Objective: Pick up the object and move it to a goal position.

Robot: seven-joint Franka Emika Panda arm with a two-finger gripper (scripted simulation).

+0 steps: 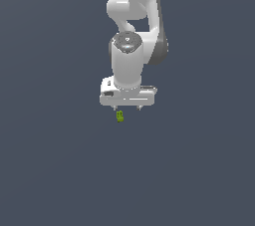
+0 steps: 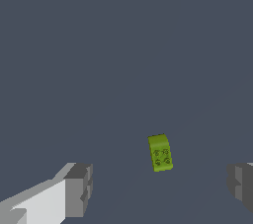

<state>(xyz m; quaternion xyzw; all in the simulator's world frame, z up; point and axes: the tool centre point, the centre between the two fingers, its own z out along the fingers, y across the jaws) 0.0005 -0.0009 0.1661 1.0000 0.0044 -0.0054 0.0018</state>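
Your gripper [image 2: 160, 188] is spread wide, with one finger [image 2: 79, 188] on each side, so the little green object [image 2: 160, 153] can fit between them. The object sits on the gray counter [image 2: 123, 45], just under the gripper and not held yet.

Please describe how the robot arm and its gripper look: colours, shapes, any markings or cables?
The arm is glossy white with rounded, bulbous links and dark grey bands at the joints. A grey round cap sits on the wrist. The gripper has a wide, flat white body with small dark markings on one end. Its fingers are white with blocky grey pads. No cables are visible.
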